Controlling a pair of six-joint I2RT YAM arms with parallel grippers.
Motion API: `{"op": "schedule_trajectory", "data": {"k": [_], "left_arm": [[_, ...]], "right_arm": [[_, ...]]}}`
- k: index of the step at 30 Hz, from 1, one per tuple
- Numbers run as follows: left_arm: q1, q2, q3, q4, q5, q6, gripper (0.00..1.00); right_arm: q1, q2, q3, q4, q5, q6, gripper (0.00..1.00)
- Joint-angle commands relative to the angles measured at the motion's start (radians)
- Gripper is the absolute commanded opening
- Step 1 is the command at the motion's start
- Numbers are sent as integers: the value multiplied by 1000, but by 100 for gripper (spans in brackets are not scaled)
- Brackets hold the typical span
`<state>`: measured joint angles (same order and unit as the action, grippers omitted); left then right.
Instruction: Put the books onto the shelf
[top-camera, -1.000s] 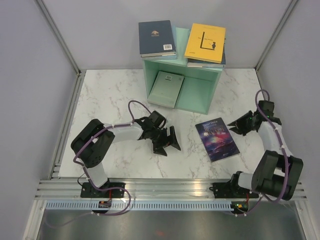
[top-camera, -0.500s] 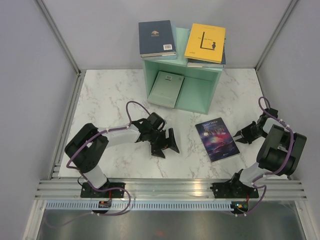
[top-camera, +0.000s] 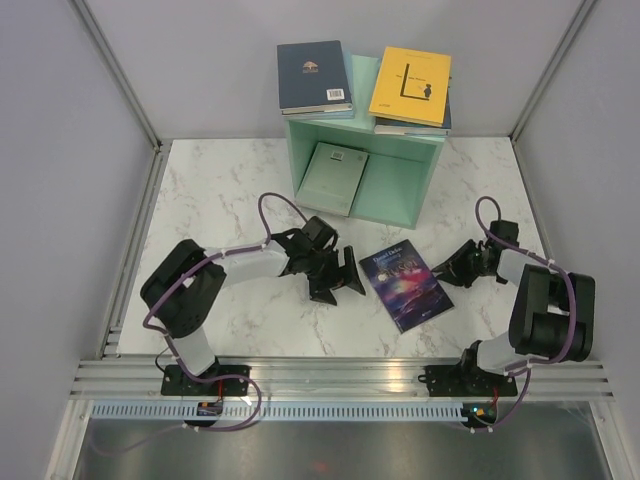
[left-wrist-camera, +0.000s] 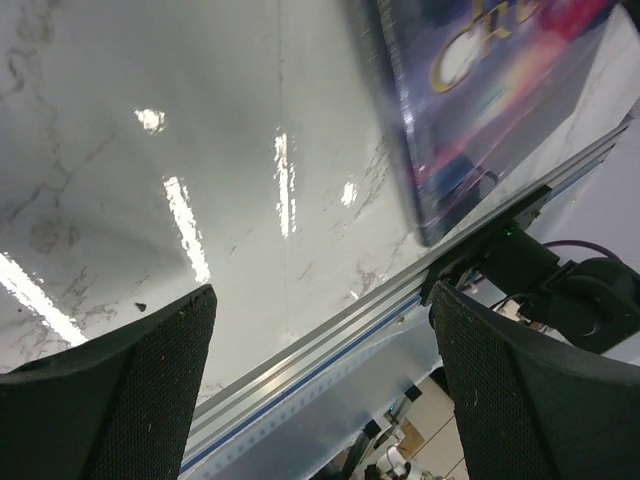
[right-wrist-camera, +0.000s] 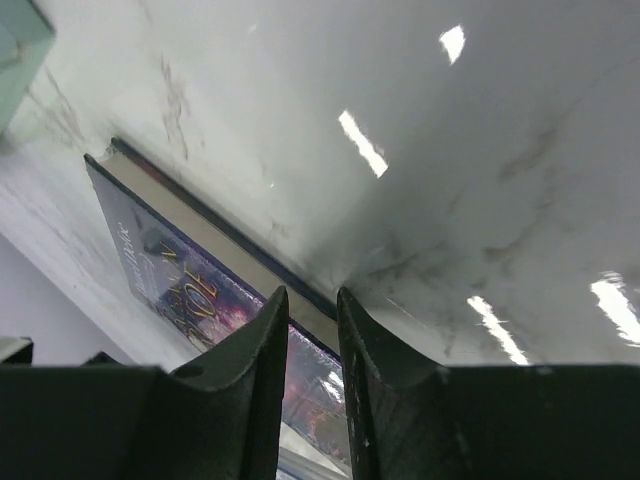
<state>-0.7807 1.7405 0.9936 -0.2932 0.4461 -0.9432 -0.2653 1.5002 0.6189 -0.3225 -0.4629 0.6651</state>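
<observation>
Left claw (top-camera: 338, 284) gapes empty beside the book (top-camera: 405, 287). The right claw (top-camera: 450, 268) is barely parted and empty. A shove could skid the book off the table (top-camera: 220, 200).

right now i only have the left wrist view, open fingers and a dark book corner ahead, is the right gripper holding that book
Observer: No. The right gripper has its fingers nearly together, close to the page edge of the dark galaxy book, with nothing between them.
Operator: where's the shelf from there
Observer: The shelf stands beyond that book, at the far side of the table, its open front facing the book.
Operator: anything in it
Observer: One pale green book, in its left half.
</observation>
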Motion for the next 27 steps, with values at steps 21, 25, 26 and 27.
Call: {"op": "schedule_trajectory", "data": {"k": [21,25,26,27], "left_arm": [[-155,123,-269,632,-188,-322,91],[-164,125,-352,799,-193,-391,90],[-164,114,-366,827,-196,-408,90],[-163,110,-377,868,-202,-414,90]], "right_arm": [[224,-70,-272,-35,-51,119,29],[242,-98,-301,-27,-62,119,29],[242,-104,-306,-35,-66,113,29],[242,-115,-312,-36,-69,114,29]]}}
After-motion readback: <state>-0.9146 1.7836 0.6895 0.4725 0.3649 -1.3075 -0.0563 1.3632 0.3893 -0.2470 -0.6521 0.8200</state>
